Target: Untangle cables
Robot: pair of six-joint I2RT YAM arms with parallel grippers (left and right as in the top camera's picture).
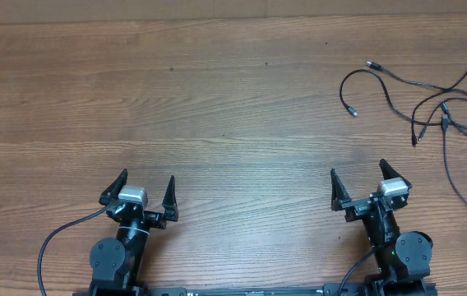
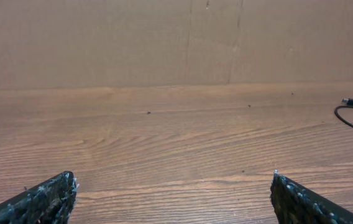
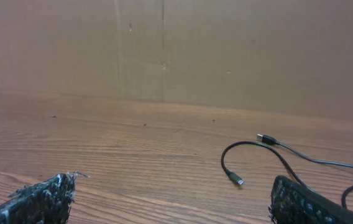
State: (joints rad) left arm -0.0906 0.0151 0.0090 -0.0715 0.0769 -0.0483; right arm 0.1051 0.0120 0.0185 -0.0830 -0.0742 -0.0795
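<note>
Overhead: we find the cables (image 1: 444,122) spread loose at the far right of the surface (image 1: 217,107), well apart from both arms.
Left wrist: we see them only at the right edge.
Fingers: left fingers (image 1: 114,189) and right fingers (image 1: 335,191) spread wide, holding nothing.
Room: a brown wall (image 2: 102,37) stands behind the wood-grain surface.

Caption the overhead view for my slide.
Left gripper and right gripper open and empty; cables lie crossed beyond the right one.
</note>
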